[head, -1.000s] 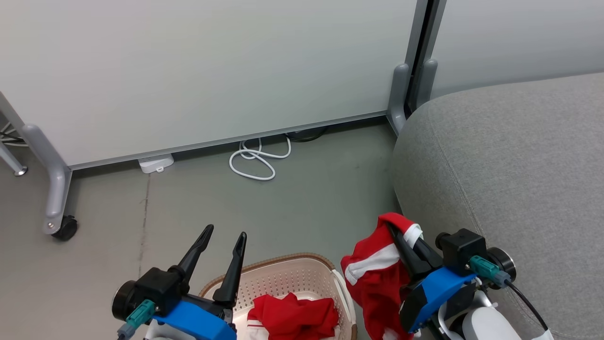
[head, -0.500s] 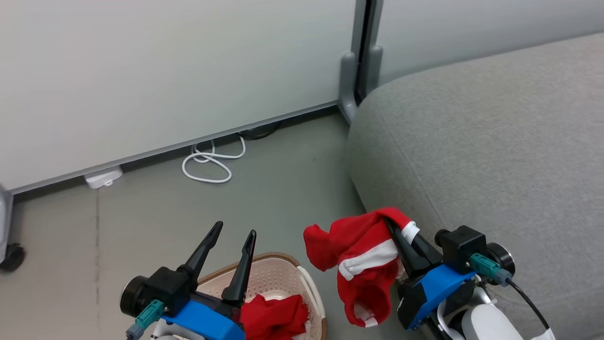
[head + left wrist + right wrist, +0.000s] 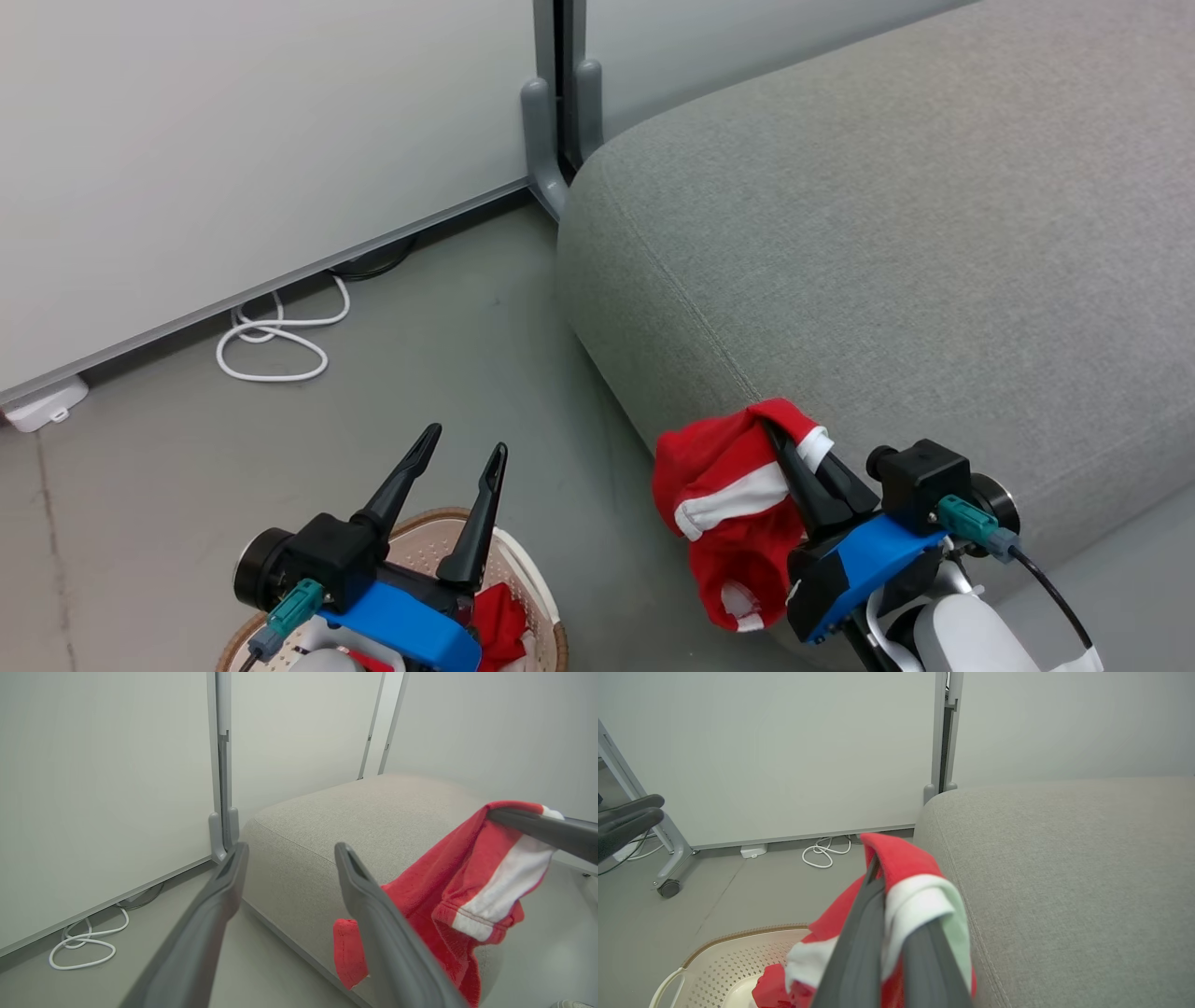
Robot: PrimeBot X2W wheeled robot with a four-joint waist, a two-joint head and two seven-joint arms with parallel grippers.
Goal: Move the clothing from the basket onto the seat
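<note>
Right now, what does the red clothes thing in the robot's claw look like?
The red garment is soft, crumpled fabric with a white stripe and white trim. The right gripper is shut on its top fold, so it hangs limp at the edge of the grey sofa, not yet on top of it.

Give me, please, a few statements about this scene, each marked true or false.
1. The right gripper is shut on a red garment. True.
2. A second garment lies in the basket. True.
3. The left gripper holds the second garment. False: it is open and empty.
4. The red garment lies spread on top of the sofa. False: it hangs from the right gripper beside the sofa's edge.
5. A white cable lies coiled on the floor. True.
</note>
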